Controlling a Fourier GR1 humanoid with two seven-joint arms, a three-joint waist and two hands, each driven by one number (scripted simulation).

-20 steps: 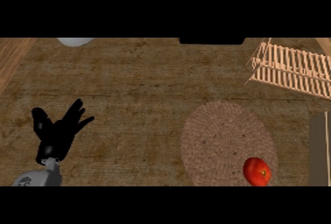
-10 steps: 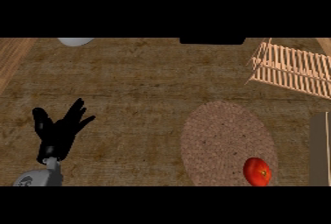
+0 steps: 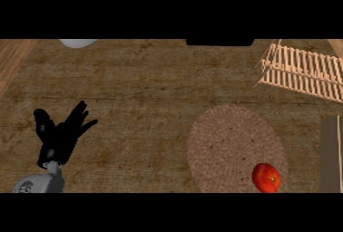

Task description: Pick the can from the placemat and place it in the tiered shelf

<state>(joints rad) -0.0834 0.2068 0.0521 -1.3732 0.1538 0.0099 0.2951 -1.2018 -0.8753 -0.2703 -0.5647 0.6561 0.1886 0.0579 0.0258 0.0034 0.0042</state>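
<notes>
Left robot hand (image 3: 60,136) lower left w/ fingers spread, holding nothing; red rounded can (image 3: 266,177) sits lower right on round brown woven placemat (image 3: 227,140), well apart to its right, & right robot hand not in frame.

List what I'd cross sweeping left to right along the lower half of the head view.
left hand, open with fingers up → bare counter → round placemat → red round item on the placemat's near-right part → grey-brown strip at the right edge
</notes>
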